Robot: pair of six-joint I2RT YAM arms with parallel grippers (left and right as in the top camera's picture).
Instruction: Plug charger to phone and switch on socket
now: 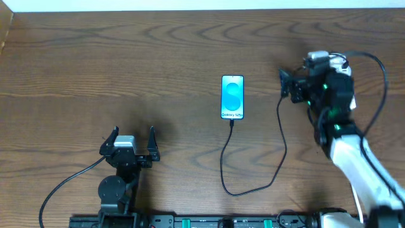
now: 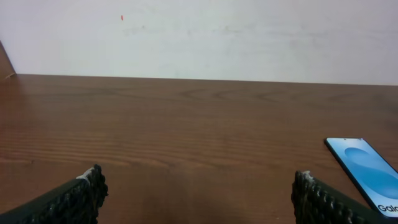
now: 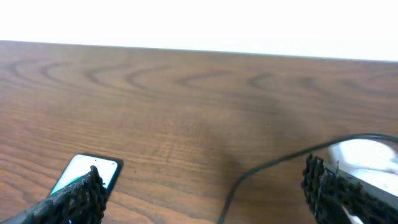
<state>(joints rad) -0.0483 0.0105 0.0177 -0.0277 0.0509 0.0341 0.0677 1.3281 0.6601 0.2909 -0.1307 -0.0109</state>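
1. While the left arm sits folded close to the base, the left gripper (image 1: 133, 132) points away across the table (image 1: 76, 76). Its jaws are wide apart with nothing between them.
2. The cable (image 1: 235, 190) loops nearest the base. One end meets the near short edge of the phone (image 1: 232, 97), and the other runs toward the right arm.
3. The phone lies flat mid-table with its blue screen up.
4. The right arm is stretched out far right. The right gripper (image 3: 204, 177) is turned toward the far edge of the table, spread wide and empty. The white socket (image 3: 364, 155) is blurred, just beside one finger.
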